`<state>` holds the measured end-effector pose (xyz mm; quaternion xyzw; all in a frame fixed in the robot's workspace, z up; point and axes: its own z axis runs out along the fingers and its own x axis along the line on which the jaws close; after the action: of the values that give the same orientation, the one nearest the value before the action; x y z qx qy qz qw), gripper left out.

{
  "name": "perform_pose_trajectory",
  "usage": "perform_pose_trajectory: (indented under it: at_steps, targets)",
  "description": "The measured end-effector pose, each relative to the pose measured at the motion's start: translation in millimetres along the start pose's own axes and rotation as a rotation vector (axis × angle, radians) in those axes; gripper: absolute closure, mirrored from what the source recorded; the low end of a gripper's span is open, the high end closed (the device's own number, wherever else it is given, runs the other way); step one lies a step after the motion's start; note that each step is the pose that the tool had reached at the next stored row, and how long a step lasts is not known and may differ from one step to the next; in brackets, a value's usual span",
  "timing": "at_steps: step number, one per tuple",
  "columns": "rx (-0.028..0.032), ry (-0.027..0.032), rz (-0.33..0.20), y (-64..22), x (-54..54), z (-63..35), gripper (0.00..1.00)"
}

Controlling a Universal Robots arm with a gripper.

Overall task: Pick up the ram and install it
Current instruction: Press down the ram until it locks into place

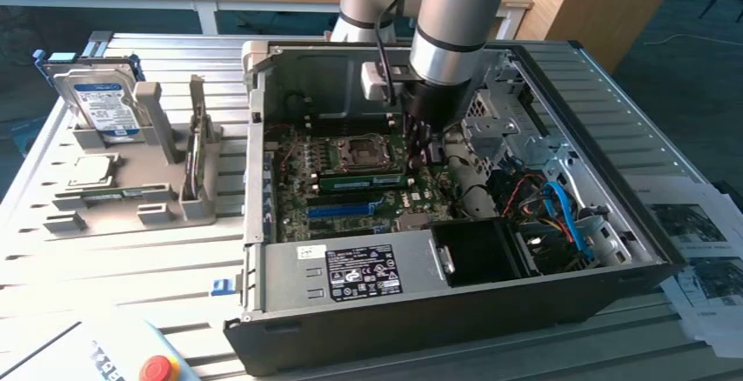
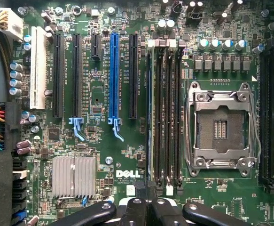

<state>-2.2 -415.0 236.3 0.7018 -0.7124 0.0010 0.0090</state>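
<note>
Long, thin green ram [image 1: 360, 181], upright on the motherboard [image 2: 127, 155]

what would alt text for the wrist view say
Looking straight down on a green Dell motherboard inside a computer case, with the shut gripper poised over the end of the memory slots. An empty CPU socket lies beside those slots, and a long blue expansion slot and silver heatsink on their other side.
</note>
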Motion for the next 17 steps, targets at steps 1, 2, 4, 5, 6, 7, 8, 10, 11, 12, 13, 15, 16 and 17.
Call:
perform_pose_trajectory:
  at_steps: [1, 2, 4, 5, 6, 7, 8, 10, 11, 12, 13, 15, 16, 17]
  targets:
    - [0.0, -0.0001, 0.0, 0.0, 0.0, 0.0, 0.9]
    - [0.0001, -0.0002, 0.0, 0.0, 0.0, 0.1, 0.9]
    - [0.0, -0.0003, 0.0, 0.0, -0.1, 0.1, 0.9]
    - [0.0, -0.0003, 0.0, 0.0, -0.1, 0.1, 0.9]
    - [0.0001, -0.0004, 0.0, 0.0, -0.2, 0.2, 0.9]
    - [0.0001, -0.0007, 0.0, 0.0, -0.5, 0.3, 0.9]
    - [0.0001, -0.0005, 0.0, 0.0, -0.9, 0.3, 0.9]
    - [0.0001, -0.0004, 0.0, -0.1, -1.9, 0.4, 0.9]
    - [0.0, -0.0003, 0.0, -0.1, -2.5, 0.5, 0.9]
    - [0.0, -0.0003, 0.0, -0.2, -3.0, 0.6, 0.9]
    - [0.0001, -0.0003, 0.0, -0.2, -3.7, 0.7, 0.9]
    - [0.0001, -0.0003, 0.0, -0.3, -4.8, 1.0, 0.9]
    - [0.0, -0.0004, 0.0, -0.3, -5.4, 1.2, 0.9]
    - [0.0001, -0.0004, 0.0, -0.3, -6.1, 1.4, 0.9]
